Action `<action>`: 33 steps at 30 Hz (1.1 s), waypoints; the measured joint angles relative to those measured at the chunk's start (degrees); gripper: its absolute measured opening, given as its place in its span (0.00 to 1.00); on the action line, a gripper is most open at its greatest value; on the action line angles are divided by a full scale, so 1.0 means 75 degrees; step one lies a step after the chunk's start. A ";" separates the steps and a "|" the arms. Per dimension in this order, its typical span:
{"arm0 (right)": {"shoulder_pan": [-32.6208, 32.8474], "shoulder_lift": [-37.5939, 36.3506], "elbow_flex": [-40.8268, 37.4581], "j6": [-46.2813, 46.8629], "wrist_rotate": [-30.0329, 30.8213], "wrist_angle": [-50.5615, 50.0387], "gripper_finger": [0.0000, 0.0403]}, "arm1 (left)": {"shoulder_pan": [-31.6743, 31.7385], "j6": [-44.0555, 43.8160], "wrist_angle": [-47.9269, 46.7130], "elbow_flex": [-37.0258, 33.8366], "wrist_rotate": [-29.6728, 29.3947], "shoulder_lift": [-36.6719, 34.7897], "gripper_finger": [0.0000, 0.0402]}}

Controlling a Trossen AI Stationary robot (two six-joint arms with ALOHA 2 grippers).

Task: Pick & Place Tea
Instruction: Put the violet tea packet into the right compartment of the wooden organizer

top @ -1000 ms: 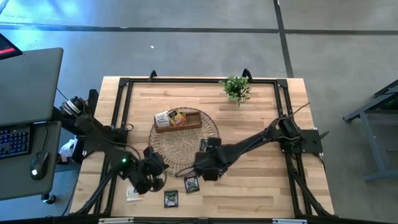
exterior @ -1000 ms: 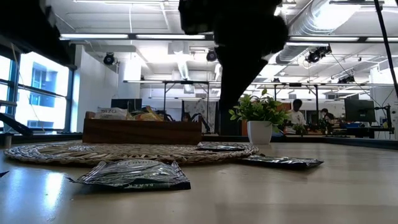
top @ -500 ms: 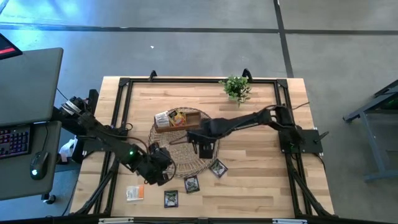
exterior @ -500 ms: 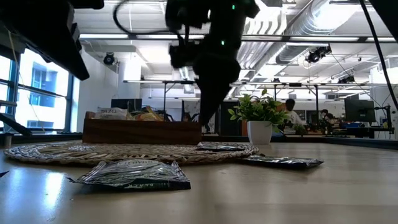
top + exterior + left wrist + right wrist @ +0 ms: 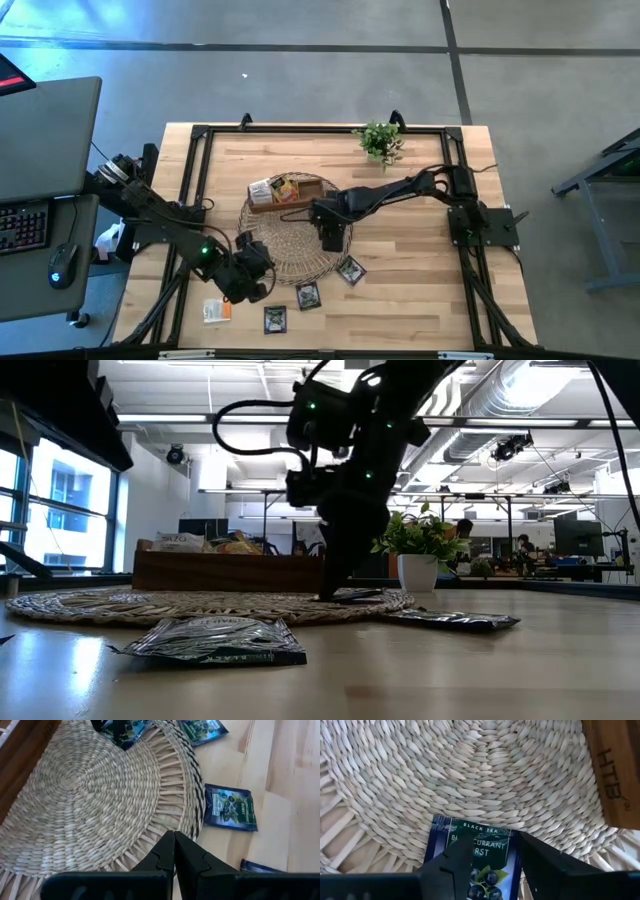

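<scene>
My right gripper [image 5: 330, 236] is open and points down over a dark tea packet [image 5: 487, 847] marked BLACK TEA, which lies flat on the round woven mat [image 5: 280, 238]. In the low view its fingers reach down to the mat [image 5: 200, 605] beside that packet [image 5: 355, 596]. My left gripper [image 5: 247, 281] is shut [image 5: 174, 845] and hovers above the mat's near edge, touching nothing. Three more dark packets [image 5: 350, 270] [image 5: 308, 296] [image 5: 274, 319] and an orange-and-white one [image 5: 214, 311] lie flat on the table. Further packets sit in the wooden tray [image 5: 287, 195]. My right gripper comes at the dark packet from above, fingers pointing down. One finger [image 5: 452, 860] stands over the packet's middle, the other [image 5: 540, 860] at its side edge. The packet lies flat on the mat. Whether the fingertips touch it, I cannot tell.
The wooden tray [image 5: 230, 572] stands on the mat's far part, close behind the right gripper. A small potted plant [image 5: 380, 142] stands near the table's far edge. A black frame [image 5: 200, 135] runs around the tabletop. People sit in the room far behind [image 5: 468, 540].
My right gripper has moved from the mat's near edge toward the table's far edge, out over the mat, and has come down onto the spot where the dark packet lies. My left gripper has shifted a little toward the mat. No packet has moved.
</scene>
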 joint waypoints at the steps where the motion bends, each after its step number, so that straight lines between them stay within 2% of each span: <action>1: -0.0002 0.0003 -0.0090 0.0054 0.0018 0.0056 0.37 | -0.0031 0.0000 0.0005 0.0000 -0.0014 0.0000 0.01; 4: -0.0001 0.0004 -0.0198 0.0127 0.0011 0.0044 0.29 | -0.0053 0.0000 0.0000 -0.0002 -0.0061 0.0000 0.01; 9: 0.0012 -0.0071 -0.0204 0.0155 -0.0192 0.0051 0.07 | -0.0044 0.0000 0.0000 0.0000 0.0021 0.0000 0.01; 11: 0.0021 -0.0160 -0.0218 0.0213 -0.0204 0.0056 0.02 | -0.0041 0.0000 0.0000 0.0000 -0.0075 0.0000 0.01; 15: 0.0044 -0.0610 -0.0297 0.0463 0.0128 -0.0155 0.04 | -0.0041 -0.0003 0.0009 -0.0001 -0.0180 0.0000 0.01; 21: 0.0201 -0.1548 -0.0245 0.0480 0.1028 0.0012 0.02 | -0.0044 -0.0003 0.0006 0.0000 -0.0166 0.0000 0.01; 29: 0.0297 -0.1432 -0.0245 0.0285 0.0954 -0.0172 0.02 | -0.0044 -0.0006 0.0006 -0.0003 -0.0131 0.0000 0.01; 33: 0.0121 -0.1192 -0.0258 0.0239 0.0815 -0.0232 0.11 | -0.0044 -0.0006 0.0014 0.0000 -0.0126 0.0000 0.01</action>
